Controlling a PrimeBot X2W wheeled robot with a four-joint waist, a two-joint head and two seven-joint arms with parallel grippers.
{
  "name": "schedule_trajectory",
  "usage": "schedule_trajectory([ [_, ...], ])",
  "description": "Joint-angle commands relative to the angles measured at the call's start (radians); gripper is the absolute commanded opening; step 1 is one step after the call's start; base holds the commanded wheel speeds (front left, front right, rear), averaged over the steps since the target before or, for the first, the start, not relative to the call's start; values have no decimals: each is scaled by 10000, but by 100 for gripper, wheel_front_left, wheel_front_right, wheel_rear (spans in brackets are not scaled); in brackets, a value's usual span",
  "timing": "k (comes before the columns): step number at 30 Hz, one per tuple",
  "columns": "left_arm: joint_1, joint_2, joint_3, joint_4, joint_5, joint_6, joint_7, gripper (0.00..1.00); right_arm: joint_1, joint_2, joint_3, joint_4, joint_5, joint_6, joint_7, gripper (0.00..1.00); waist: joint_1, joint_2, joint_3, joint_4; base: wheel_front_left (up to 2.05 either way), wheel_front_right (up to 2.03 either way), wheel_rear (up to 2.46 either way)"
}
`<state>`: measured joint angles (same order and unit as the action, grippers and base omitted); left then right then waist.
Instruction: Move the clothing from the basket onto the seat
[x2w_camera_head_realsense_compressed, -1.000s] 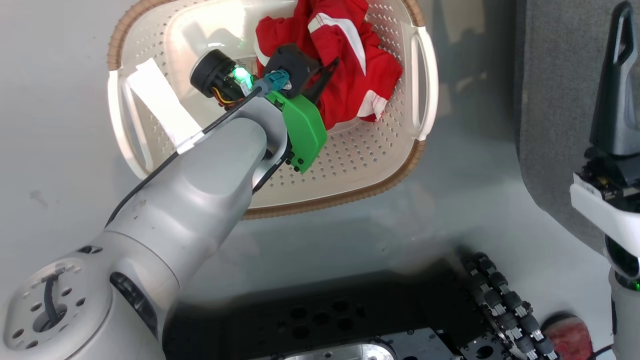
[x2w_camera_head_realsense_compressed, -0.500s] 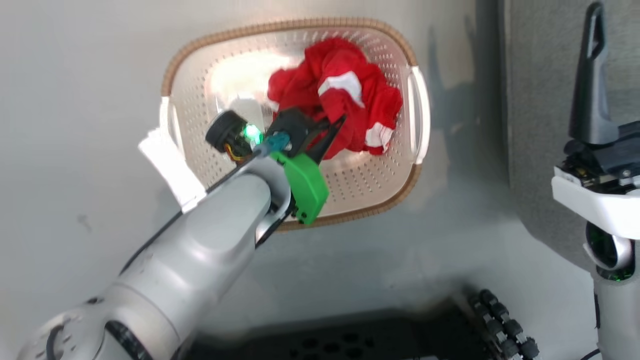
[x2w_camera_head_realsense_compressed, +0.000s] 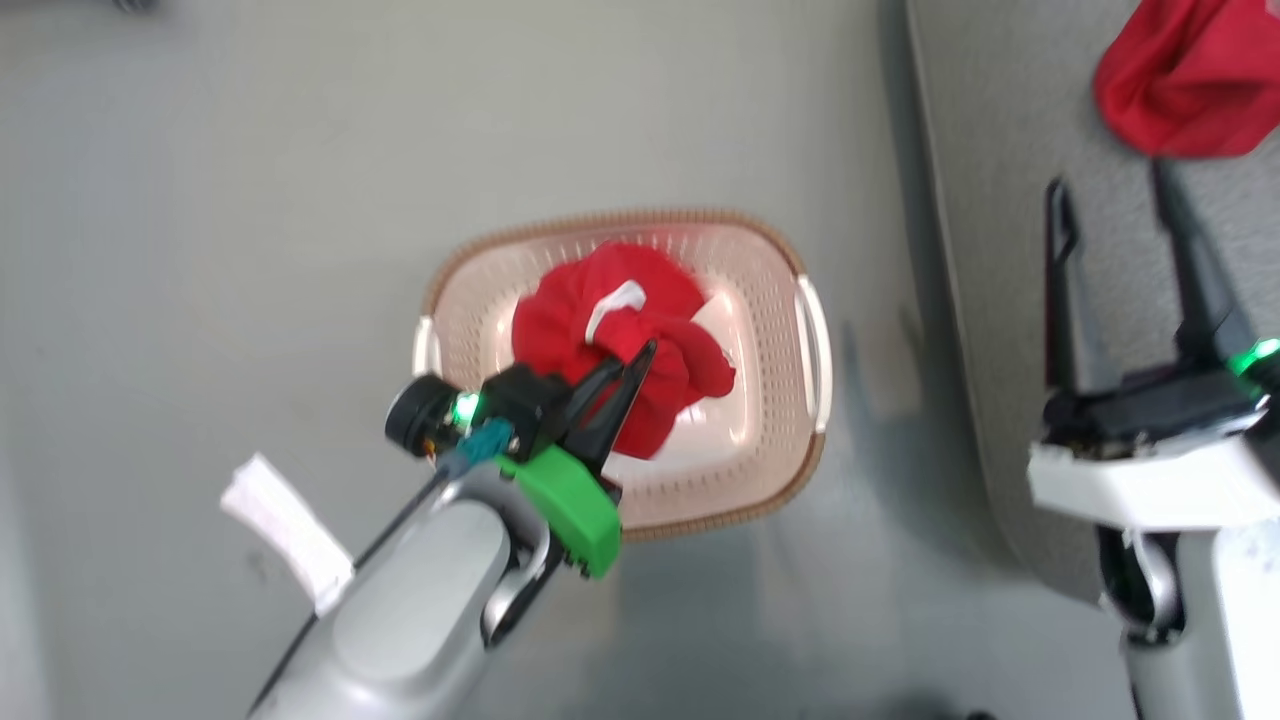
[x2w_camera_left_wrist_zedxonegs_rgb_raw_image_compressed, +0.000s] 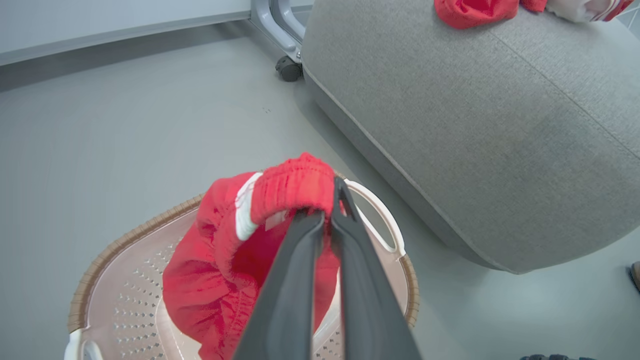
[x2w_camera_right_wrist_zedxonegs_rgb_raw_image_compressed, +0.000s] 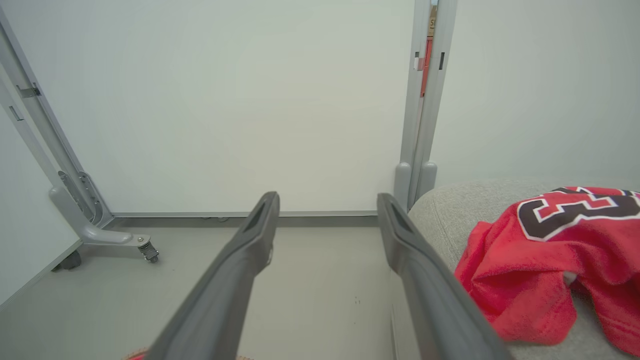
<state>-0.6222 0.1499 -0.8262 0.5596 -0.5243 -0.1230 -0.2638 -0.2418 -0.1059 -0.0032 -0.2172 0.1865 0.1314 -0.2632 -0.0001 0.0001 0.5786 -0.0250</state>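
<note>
A red piece of clothing with white trim (x2w_camera_head_realsense_compressed: 570, 320) hangs bunched over the cream perforated basket (x2w_camera_head_realsense_compressed: 720, 515) on the floor. My left gripper (x2w_camera_head_realsense_compressed: 640, 355) is shut on its elastic band, seen close up in the left wrist view (x2w_camera_left_wrist_zedxonegs_rgb_raw_image_compressed: 331, 200), with the cloth (x2w_camera_left_wrist_zedxonegs_rgb_raw_image_compressed: 215, 265) drooping into the basket (x2w_camera_left_wrist_zedxonegs_rgb_raw_image_compressed: 100, 265). The grey seat (x2w_camera_head_realsense_compressed: 1000, 150) stands to the right, and a red jersey (x2w_camera_head_realsense_compressed: 1190, 80) with a black-and-white number lies on it (x2w_camera_right_wrist_zedxonegs_rgb_raw_image_compressed: 565, 250). My right gripper (x2w_camera_head_realsense_compressed: 1110, 200) stands open over the seat's edge, nothing between its fingers (x2w_camera_right_wrist_zedxonegs_rgb_raw_image_compressed: 327, 200).
Grey floor surrounds the basket. White partition panels on wheeled metal feet (x2w_camera_right_wrist_zedxonegs_rgb_raw_image_compressed: 145, 247) stand behind the seat (x2w_camera_left_wrist_zedxonegs_rgb_raw_image_compressed: 475, 125), and one caster (x2w_camera_left_wrist_zedxonegs_rgb_raw_image_compressed: 290, 70) sits near the seat's corner. A white tag (x2w_camera_head_realsense_compressed: 285, 535) hangs from my left arm's cable.
The head camera has pulled up and back, so the basket looks smaller. My left gripper has lifted the red piece partly up out of the basket. The right gripper stays open.
</note>
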Motion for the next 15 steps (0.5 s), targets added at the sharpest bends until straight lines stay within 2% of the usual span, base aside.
schedule_trajectory([
  [1,508,57,237,-235,272,52,-10,0,446,59,51,149,63,-14,-23,100,1,-1,-2562,344,0,0,0],
  [9,2014,133,1676,-1354,1251,373,-10,0,2027,300,466,905,246,-14,-22,100,1,-1,-4857,123,0,0,0],
  [15,2647,-118,2888,-2554,1190,259,-11,0,2713,221,1127,1217,159,-14,-23,100,1,-1,-5688,-130,0,0,0],
])
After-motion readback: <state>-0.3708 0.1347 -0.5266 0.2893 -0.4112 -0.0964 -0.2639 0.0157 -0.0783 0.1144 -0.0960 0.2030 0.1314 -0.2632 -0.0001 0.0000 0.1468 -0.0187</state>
